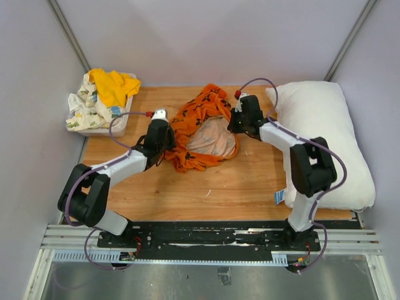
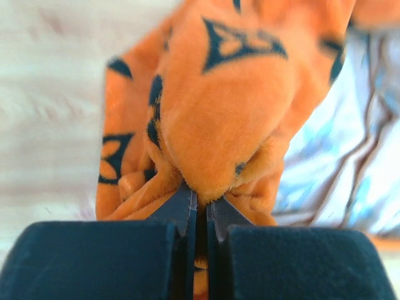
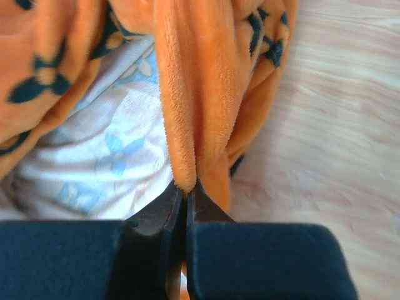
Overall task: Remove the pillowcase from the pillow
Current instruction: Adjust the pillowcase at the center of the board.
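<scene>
The orange pillowcase (image 1: pixel 201 114) with black motifs lies crumpled in the middle of the wooden table, its pale inner side (image 1: pixel 212 140) showing. The plain white pillow (image 1: pixel 322 140) lies apart from it at the right, a small blue tag (image 1: pixel 279 197) at its near edge. My left gripper (image 1: pixel 166 145) is shut on a fold at the pillowcase's left edge, seen close in the left wrist view (image 2: pixel 201 203) with orange fabric (image 2: pixel 225 112) bunched ahead. My right gripper (image 1: pixel 234 124) is shut on the pillowcase's right edge; the right wrist view (image 3: pixel 186 190) shows a thin orange fold (image 3: pixel 194 94) pinched.
A white bin (image 1: pixel 105 130) stands at the back left with a yellow cloth (image 1: pixel 112 84) and a white floral-print cloth (image 1: pixel 84 109) in it. Grey walls close in the table on three sides. The pillow overhangs the table's right edge.
</scene>
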Robot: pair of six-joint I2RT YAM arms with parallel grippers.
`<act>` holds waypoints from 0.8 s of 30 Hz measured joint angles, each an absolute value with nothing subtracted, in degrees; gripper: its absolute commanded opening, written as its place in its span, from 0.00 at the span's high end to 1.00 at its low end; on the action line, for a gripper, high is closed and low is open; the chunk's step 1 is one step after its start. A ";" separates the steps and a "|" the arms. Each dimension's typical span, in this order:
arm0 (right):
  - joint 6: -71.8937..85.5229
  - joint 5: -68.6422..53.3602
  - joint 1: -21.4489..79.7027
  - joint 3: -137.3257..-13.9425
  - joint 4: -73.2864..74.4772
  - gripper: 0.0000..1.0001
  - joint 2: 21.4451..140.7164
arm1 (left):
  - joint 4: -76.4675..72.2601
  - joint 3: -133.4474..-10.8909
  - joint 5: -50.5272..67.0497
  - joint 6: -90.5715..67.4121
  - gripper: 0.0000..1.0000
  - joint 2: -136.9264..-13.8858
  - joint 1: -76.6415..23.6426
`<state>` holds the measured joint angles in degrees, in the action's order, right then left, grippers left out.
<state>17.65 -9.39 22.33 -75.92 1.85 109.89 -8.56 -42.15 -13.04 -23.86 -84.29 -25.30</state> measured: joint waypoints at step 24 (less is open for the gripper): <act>34.13 36.25 34.70 -24.32 -12.29 0.01 51.59 | -23.38 -41.30 -18.06 1.08 0.01 -72.75 -30.87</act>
